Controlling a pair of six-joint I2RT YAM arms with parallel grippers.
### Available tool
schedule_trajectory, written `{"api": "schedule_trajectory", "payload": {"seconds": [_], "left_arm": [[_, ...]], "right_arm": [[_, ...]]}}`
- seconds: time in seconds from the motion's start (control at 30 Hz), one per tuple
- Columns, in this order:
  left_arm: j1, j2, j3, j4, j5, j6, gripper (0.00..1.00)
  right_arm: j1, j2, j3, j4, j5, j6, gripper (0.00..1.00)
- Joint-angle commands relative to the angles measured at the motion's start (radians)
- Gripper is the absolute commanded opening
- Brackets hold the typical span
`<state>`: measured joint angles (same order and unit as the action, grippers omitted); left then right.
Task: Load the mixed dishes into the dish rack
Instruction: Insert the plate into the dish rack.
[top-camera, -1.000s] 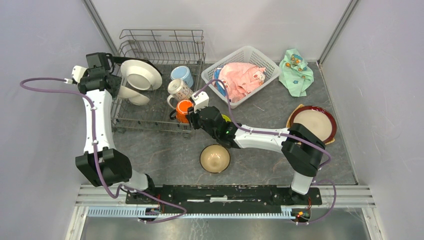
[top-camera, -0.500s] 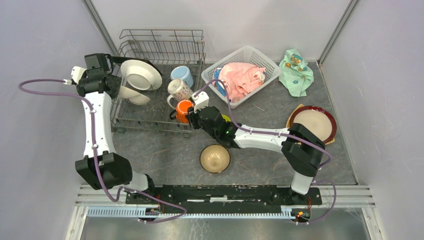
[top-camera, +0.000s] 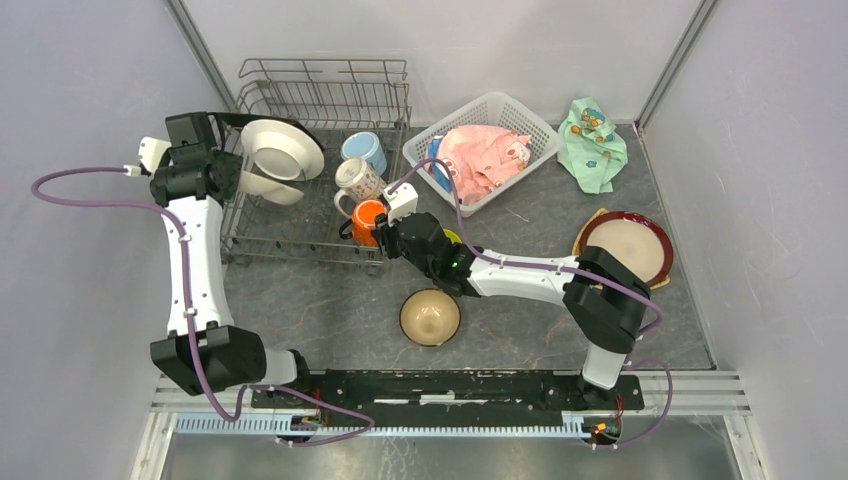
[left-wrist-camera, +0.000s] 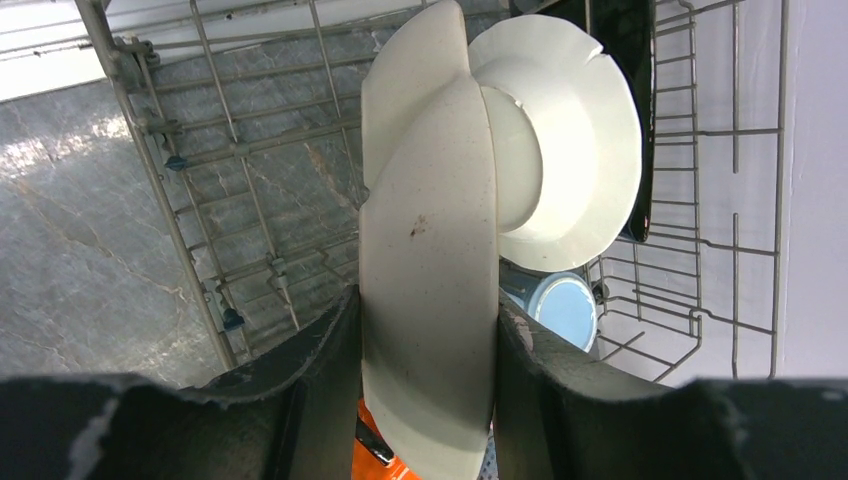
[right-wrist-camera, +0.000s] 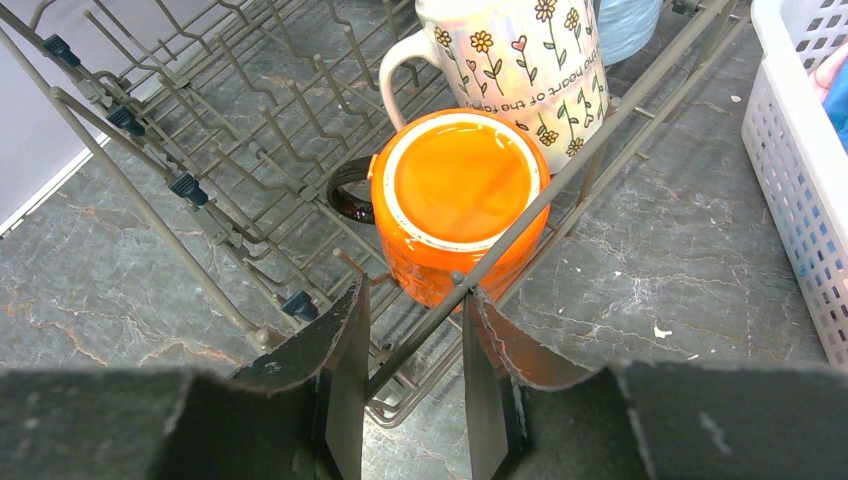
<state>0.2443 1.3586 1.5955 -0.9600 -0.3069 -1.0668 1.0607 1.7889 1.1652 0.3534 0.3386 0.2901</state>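
Observation:
My left gripper (left-wrist-camera: 428, 305) (top-camera: 224, 178) is shut on a cream plate (left-wrist-camera: 430, 230) (top-camera: 276, 188), held on edge inside the left part of the grey wire dish rack (top-camera: 300, 250). Behind it a white plate (left-wrist-camera: 575, 140) (top-camera: 285, 148) leans against a dark plate (left-wrist-camera: 625, 50). A light-blue mug (top-camera: 365, 150), a flower-patterned white mug (right-wrist-camera: 520, 60) (top-camera: 356, 180) and an upside-down orange mug (right-wrist-camera: 455, 195) (top-camera: 366, 220) stand in the rack. My right gripper (right-wrist-camera: 414, 300) (top-camera: 385, 237) is open, holding nothing, straddling the rack's rim wire just short of the orange mug.
A tan bowl (top-camera: 430, 317) sits on the table near the front. A red-rimmed plate (top-camera: 627, 247) lies at the right. A lime-green bowl (top-camera: 452, 237) peeks from under my right arm. The white lattice basket (top-camera: 520, 115) holds a pink cloth (top-camera: 480, 155); a mint-green cloth (top-camera: 592, 143) lies beside it.
My left arm has shifted slightly left and toward the front with the cream plate still in its grip. The right arm and the mugs have not moved.

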Motion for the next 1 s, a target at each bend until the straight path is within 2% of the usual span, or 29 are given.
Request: {"api": "schedule_trajectory", "payload": {"seconds": [0.0, 0.4, 0.97], "left_arm": [[-0.002, -0.046, 0.008, 0.231, 0.006, -0.138, 0.02], [-0.016, 0.038, -0.027, 0.294, -0.007, -0.174, 0.02], [-0.028, 0.2, 0.022, 0.291, -0.025, -0.23, 0.02]], "right_arm": [[0.105, 0.026, -0.016, -0.097, -0.326, -0.13, 0.19], [0.106, 0.02, -0.022, -0.108, -0.319, -0.144, 0.19], [0.105, 0.034, -0.016, -0.114, -0.313, -0.16, 0.19]]}}
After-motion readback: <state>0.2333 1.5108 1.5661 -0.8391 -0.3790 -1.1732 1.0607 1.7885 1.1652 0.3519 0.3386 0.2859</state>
